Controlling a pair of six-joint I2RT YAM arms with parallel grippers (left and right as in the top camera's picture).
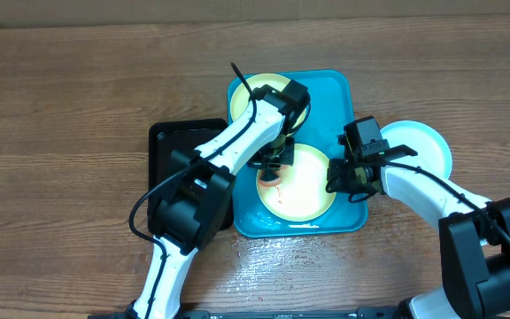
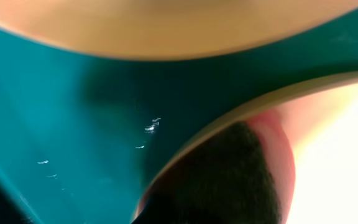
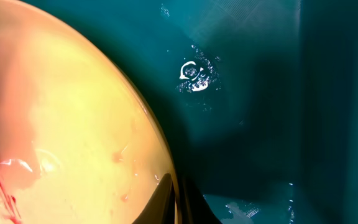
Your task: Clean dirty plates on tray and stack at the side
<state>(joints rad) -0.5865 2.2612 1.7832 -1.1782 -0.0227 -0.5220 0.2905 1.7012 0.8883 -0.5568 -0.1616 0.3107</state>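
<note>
While my left gripper (image 1: 275, 158) has a dark scrubber (image 2: 222, 180) at the smeared near plate (image 1: 304, 190) in the tray (image 1: 339, 89) and my right gripper (image 1: 348, 177) sits at its right rim, left jaw state unreadable and right jaws shut, a hard wipe could skid the wet plate.

Overhead looks down; both wrist views hug the tray (image 1: 333, 96).
</note>
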